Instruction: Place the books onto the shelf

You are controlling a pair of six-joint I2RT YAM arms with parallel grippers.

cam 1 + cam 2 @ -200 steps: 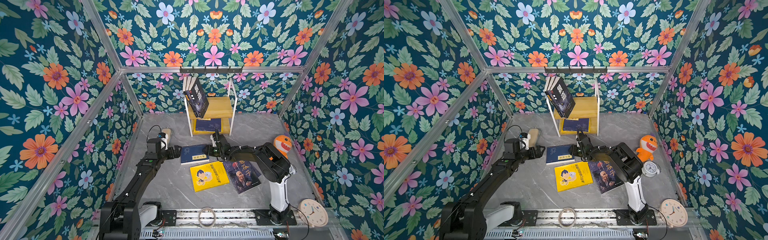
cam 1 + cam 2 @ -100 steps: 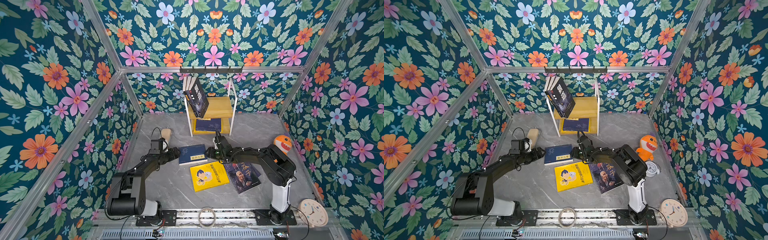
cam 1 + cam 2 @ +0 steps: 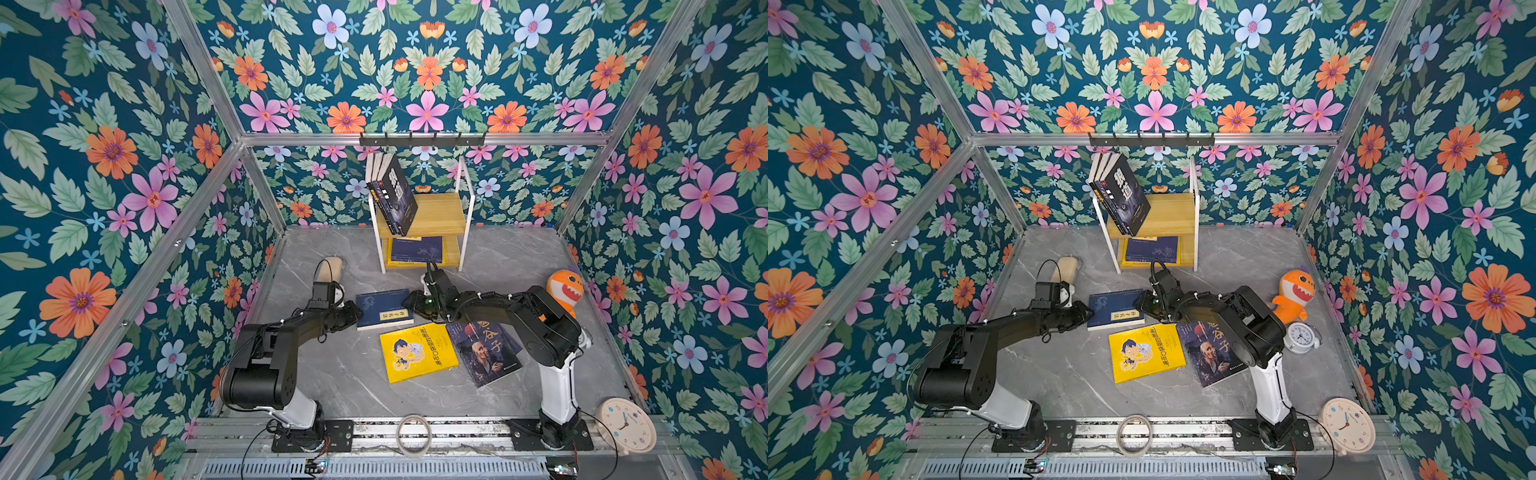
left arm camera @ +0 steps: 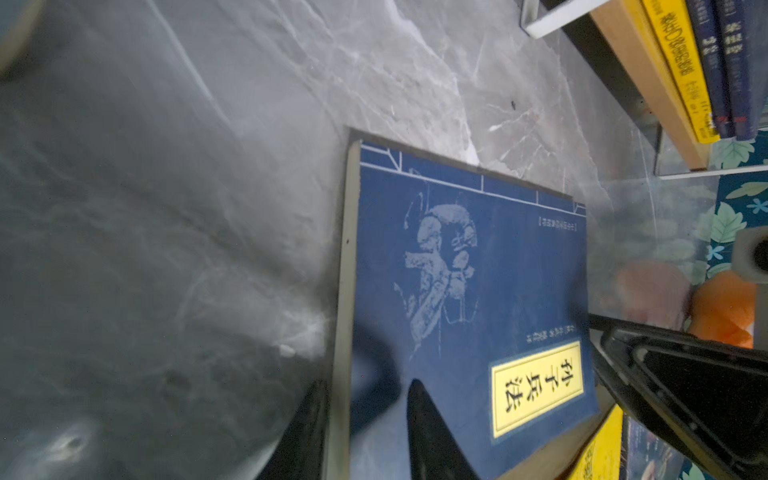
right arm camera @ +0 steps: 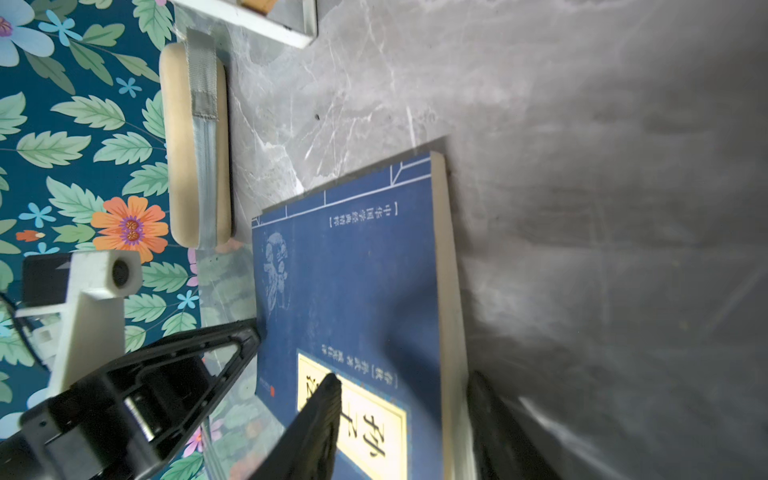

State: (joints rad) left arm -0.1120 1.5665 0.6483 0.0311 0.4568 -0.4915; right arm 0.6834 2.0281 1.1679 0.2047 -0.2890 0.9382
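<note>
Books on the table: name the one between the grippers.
The navy book with the yellow title label: left gripper and right gripper straddle its edges. Yellow cartoon book, portrait book: untouched.

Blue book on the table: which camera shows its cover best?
Left wrist view: the blue book is close, and its yellow title label is entire. The right wrist view cuts the label at the frame edge. Both top views show the book only small.

Book (image 3: 384,309) on table (image 3: 332,374) before shelf (image 3: 440,214); toy (image 3: 567,291) right.
</note>
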